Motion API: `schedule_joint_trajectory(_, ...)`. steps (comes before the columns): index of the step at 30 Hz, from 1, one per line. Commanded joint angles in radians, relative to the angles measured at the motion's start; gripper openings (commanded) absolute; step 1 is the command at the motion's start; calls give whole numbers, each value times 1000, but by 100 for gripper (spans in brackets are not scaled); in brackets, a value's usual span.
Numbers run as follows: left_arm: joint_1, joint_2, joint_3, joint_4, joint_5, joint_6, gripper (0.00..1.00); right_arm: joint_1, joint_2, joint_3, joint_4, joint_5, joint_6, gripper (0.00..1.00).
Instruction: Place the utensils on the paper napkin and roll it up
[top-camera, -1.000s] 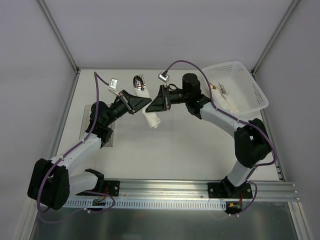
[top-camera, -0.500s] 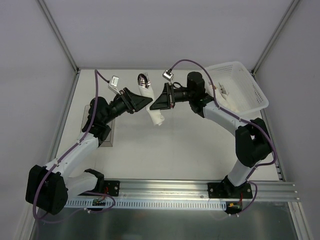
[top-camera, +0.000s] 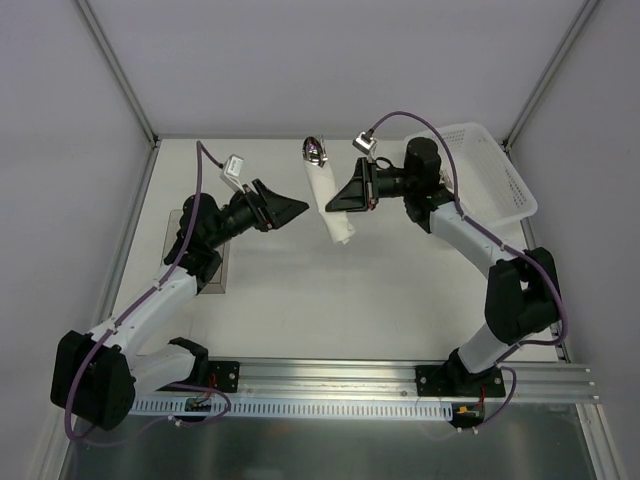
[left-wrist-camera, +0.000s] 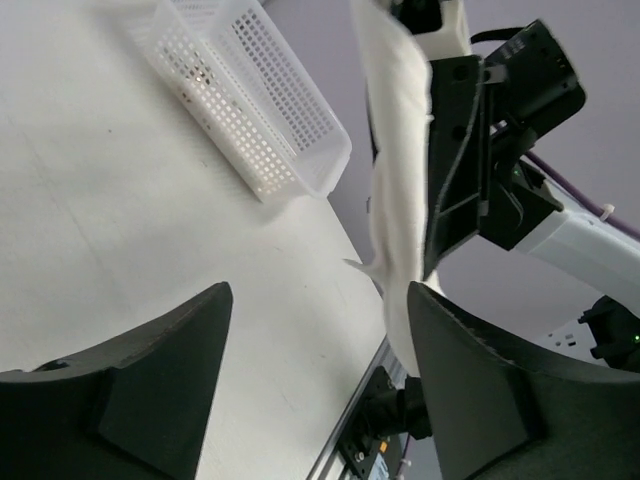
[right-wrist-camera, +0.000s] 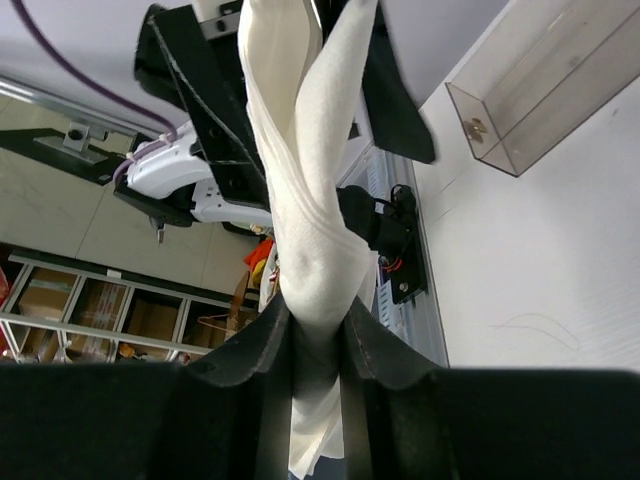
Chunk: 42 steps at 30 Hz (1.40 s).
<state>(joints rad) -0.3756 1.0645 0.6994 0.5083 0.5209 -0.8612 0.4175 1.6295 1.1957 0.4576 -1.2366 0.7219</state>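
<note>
Fingers (right-wrist-camera: 235, 390) of the right gripper (right-wrist-camera: 315, 320) are pressed together on the paper napkin (top-camera: 330, 200), pinching it around its middle so that the white sheet bunches and twists between them. The napkin is already a loose roll, tilted and apparently held clear of the table (top-camera: 350, 300), and the shiny ends of the utensils (top-camera: 316, 150) stick out of its upper end; how many pieces are inside cannot be told. By this showing the placing is done and the rolling is mostly done, though the lower part looks slack and a free flap shows on the side, so tightening or tucking and setting the bundle down seem to be what is left. The left gripper (left-wrist-camera: 320, 300) faces the roll from just beside it, its fingers (left-wrist-camera: 170, 350) spread wide, holding nothing and touching nothing. The white basket (top-camera: 500, 190) stands behind the right arm at the far right, and the clear box (right-wrist-camera: 540, 90) lies well apart on the left side.
</note>
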Motion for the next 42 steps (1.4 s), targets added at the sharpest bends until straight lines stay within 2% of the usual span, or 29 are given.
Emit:
schedule_joint_trajectory(1, -19, 35, -6, 128, 68, -42, 75, 12, -74, -4, 79, -58, 25, 0)
schedule_joint_trajectory(5, -31, 75, 0, 226, 106, -97, 82, 15, -63, -31, 218, -67, 134, 0)
schedule_joint_trajectory(9, -51, 103, -23, 408, 134, -151, 82, 14, -36, -51, 351, -66, 260, 0)
schedule_joint_trajectory(12, -63, 115, -32, 458, 149, -171, 80, 15, -8, -64, 530, -60, 399, 0)
schedule_joint_trajectory(13, -68, 121, -29, 455, 149, -171, 80, 15, 18, -64, 585, -58, 503, 0)
schedule_joint_trajectory(14, -77, 124, -26, 455, 151, -170, 79, 15, 36, -64, 713, -51, 561, 0)
schedule_joint_trajectory(17, -91, 138, -41, 509, 156, -192, 76, 14, 99, -51, 902, -35, 744, 0)
schedule_joint_trajectory(22, -97, 140, -80, 607, 137, -243, 75, 15, 110, -56, 923, -26, 761, 0)
schedule_joint_trajectory(26, -106, 134, -67, 587, 139, -233, 71, 17, 107, -64, 920, -26, 757, 0)
schedule_joint_trajectory(33, -121, 121, -37, 495, 110, -191, 70, 32, 104, -79, 914, -27, 748, 0)
schedule_joint_trajectory(35, -124, 118, -26, 486, 105, -188, 67, 33, 96, -82, 906, -27, 732, 0)
schedule_joint_trajectory(37, -126, 112, -18, 483, 108, -190, 60, 35, 93, -87, 883, -29, 717, 0)
schedule_joint_trajectory(42, -129, 91, -17, 461, 103, -190, 56, 43, 76, -105, 840, -32, 673, 0)
